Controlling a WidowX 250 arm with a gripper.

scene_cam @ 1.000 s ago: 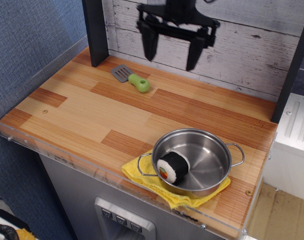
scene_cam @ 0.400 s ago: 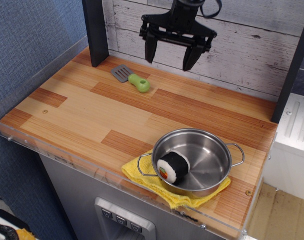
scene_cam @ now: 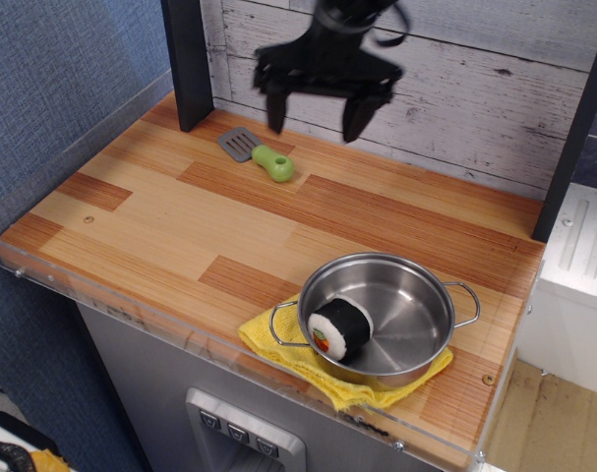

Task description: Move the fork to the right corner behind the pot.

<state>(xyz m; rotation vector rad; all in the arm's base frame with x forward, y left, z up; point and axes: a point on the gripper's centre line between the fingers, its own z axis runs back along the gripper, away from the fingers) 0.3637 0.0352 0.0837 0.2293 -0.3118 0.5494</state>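
- Whitewashed plank backing (scene_cam: 495, 88) rises behind a striped wood tabletop (scene_cam: 180, 226) edged with a clear acrylic rim (scene_cam: 72, 285); every place below is given relative to the pot.
- At the near right of the tabletop sits the pot (scene_cam: 387, 317), resting on a yellow cloth (scene_cam: 293, 359), with a sushi roll toy (scene_cam: 339, 329) inside it.
- Far back and to the left of the pot lies the fork (scene_cam: 259, 155), flat on the wood, its grey head pointing away from the pot and its green handle toward it.
- Above the back of the tabletop hangs the gripper (scene_cam: 313, 116), its fingers spread wide and holding nothing, a little nearer the pot than the fork is.
- Risk: the fork lies low and flat, so wide fingers coming down off-centre would likely shove it or skid off the rounded handle.
- Risk: a grip on the thin head instead of the chunky handle could let the fork tip or slip mid-carry.
- Risk: the right corner (scene_cam: 485, 236), the bare wood behind the pot, is hemmed by a dark post (scene_cam: 573, 138); a careless sweep might clip that or the pot's loop handle (scene_cam: 465, 300).
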